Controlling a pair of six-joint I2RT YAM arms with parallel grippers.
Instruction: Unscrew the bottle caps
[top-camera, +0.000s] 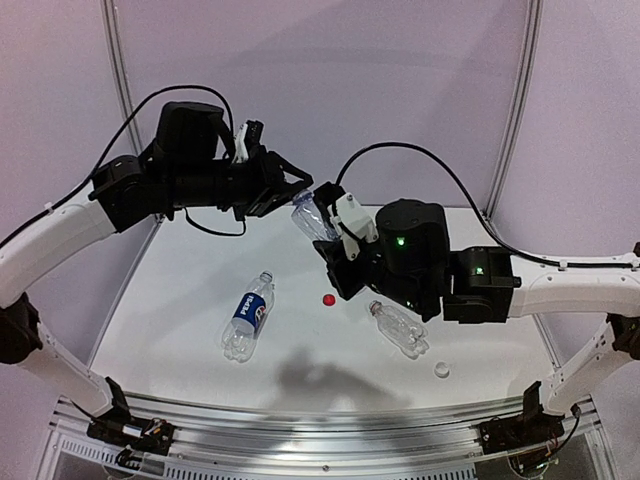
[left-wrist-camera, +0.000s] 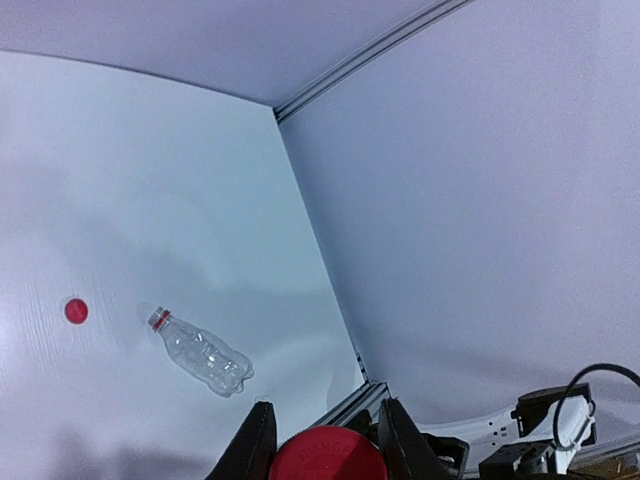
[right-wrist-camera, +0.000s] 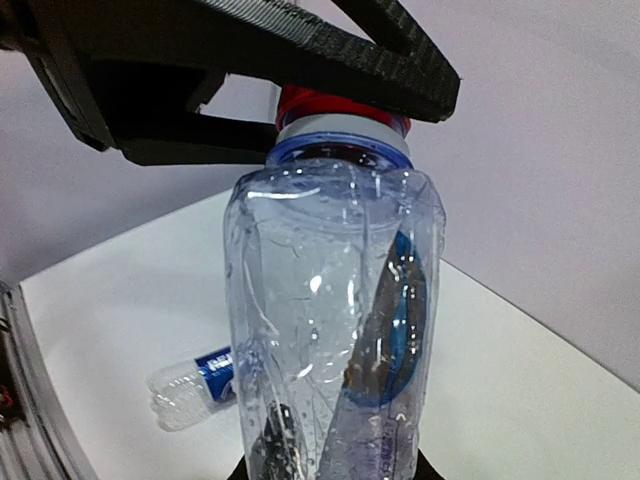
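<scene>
Above the table, my right gripper (top-camera: 336, 240) is shut on the body of a clear bottle (top-camera: 309, 214) (right-wrist-camera: 335, 330), which points up and left. Its red cap (right-wrist-camera: 335, 106) (left-wrist-camera: 327, 456) sits between the fingers of my left gripper (top-camera: 291, 190) (left-wrist-camera: 327, 422), which is shut on it. A Pepsi-labelled bottle (top-camera: 248, 315) (right-wrist-camera: 195, 385) lies on the table, its neck without a cap. An unlabelled ribbed bottle (top-camera: 398, 327) (left-wrist-camera: 200, 352) lies to the right, also uncapped. A loose red cap (top-camera: 329, 299) (left-wrist-camera: 76, 310) and a whitish cap (top-camera: 441, 369) rest on the table.
The white table (top-camera: 180, 290) is walled by pale panels at the back and sides, with an aluminium rail (top-camera: 330, 415) along its near edge. The left arm's black cable (top-camera: 130, 120) loops above the table's left side.
</scene>
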